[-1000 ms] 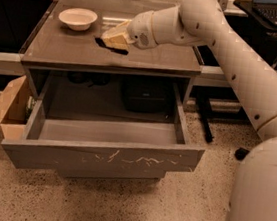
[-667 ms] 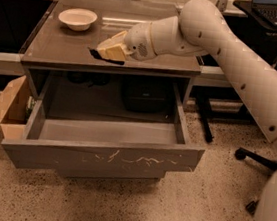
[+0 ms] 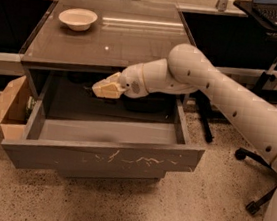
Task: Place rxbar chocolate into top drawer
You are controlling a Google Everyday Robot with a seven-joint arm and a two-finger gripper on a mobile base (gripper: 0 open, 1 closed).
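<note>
The end effector (image 3: 102, 88) hangs low; I cannot tell its grip. Below it gapes the top drawer (image 3: 102, 157), above it the worktop (image 3: 136, 47) edge.

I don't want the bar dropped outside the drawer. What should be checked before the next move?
1. Drawer open: ok, the drawer is pulled far out.
2. Gripper over drawer: ok, the gripper hangs above its rear part.
3. Bar held: cannot tell, no bar shows clearly at the gripper.
4. Bowl out of the way: ok, the bowl sits on the table, at its far left corner.
5. Cardboard box: ok, the box stands outside the drawer's left wall.
</note>
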